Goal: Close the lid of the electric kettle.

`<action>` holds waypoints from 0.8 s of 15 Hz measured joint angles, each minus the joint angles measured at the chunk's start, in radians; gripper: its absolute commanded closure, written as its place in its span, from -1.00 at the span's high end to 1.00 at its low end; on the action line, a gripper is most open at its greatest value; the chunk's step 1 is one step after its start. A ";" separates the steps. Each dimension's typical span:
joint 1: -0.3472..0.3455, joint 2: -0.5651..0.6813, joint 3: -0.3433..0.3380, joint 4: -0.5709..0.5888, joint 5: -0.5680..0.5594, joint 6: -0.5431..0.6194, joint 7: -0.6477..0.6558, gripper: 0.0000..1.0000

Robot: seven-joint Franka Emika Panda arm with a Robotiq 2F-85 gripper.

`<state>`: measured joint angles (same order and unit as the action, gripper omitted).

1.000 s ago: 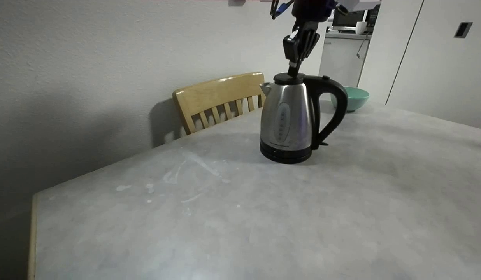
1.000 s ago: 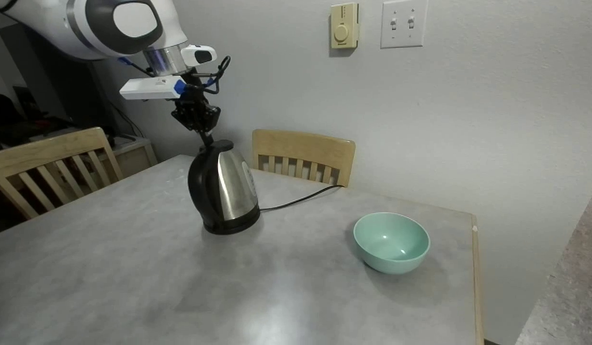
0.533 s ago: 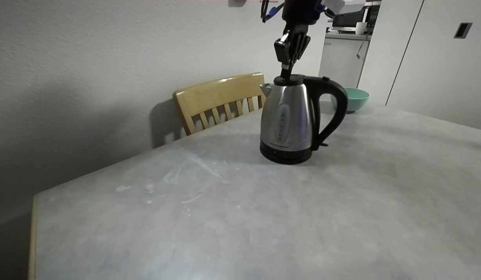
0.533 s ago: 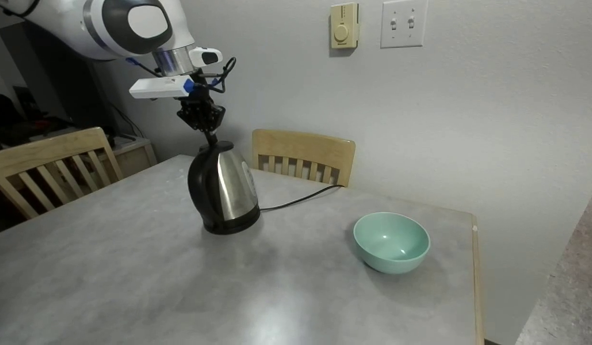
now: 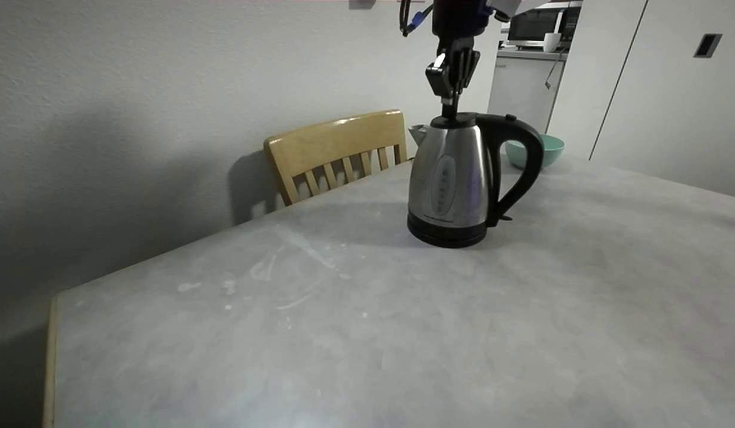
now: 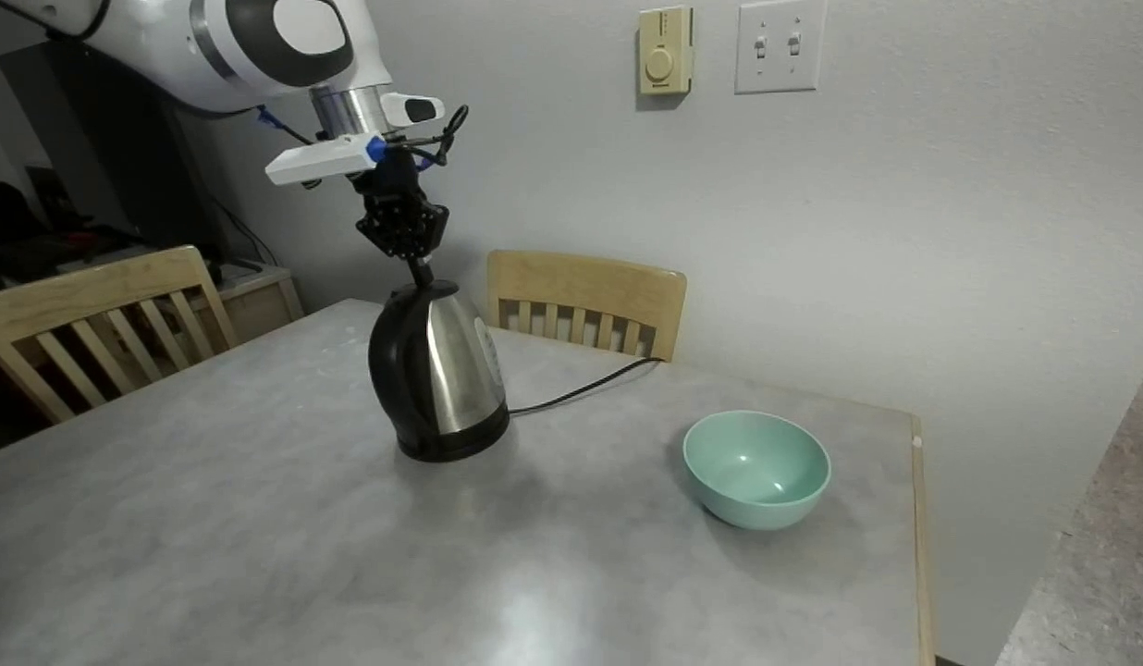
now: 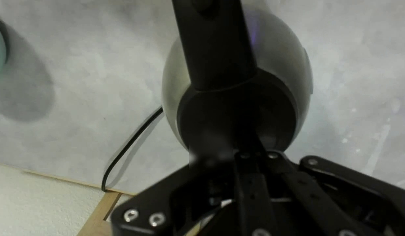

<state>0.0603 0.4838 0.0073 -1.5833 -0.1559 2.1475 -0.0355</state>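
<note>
I am operating with the gripper (image 5: 449, 113) pointing downward; its fingers (image 6: 423, 272) are sitting narrow, side by side, with nothing visible between them. Their tips appear to be resting on the lid (image 5: 464, 121) in both exterior views; the wrist view is too dark there to confirm contact. The lid is lying about level across the top of the kettle (image 5: 448, 172), no raised edge showing. The kettle is standing upright on the table (image 5: 367, 333), its cord (image 6: 590, 387) running to the edge near a chair (image 6: 585, 280), a bowl (image 6: 756, 467) sitting well apart. On progress, I am judging the closing done or very nearly so. Full seating I am not able to verify. Outstanding, in my assessment: perhaps a firmer press, then lifting clear without dragging the kettle
</note>
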 measured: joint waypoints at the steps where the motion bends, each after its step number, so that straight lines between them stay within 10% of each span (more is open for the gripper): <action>1: 0.003 0.007 -0.002 0.014 -0.013 -0.033 0.009 -1.00; 12: 0.057 0.015 0.002 0.085 -0.087 -0.143 0.022 -1.00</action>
<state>0.1172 0.4985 0.0097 -1.4987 -0.2426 2.0044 -0.0131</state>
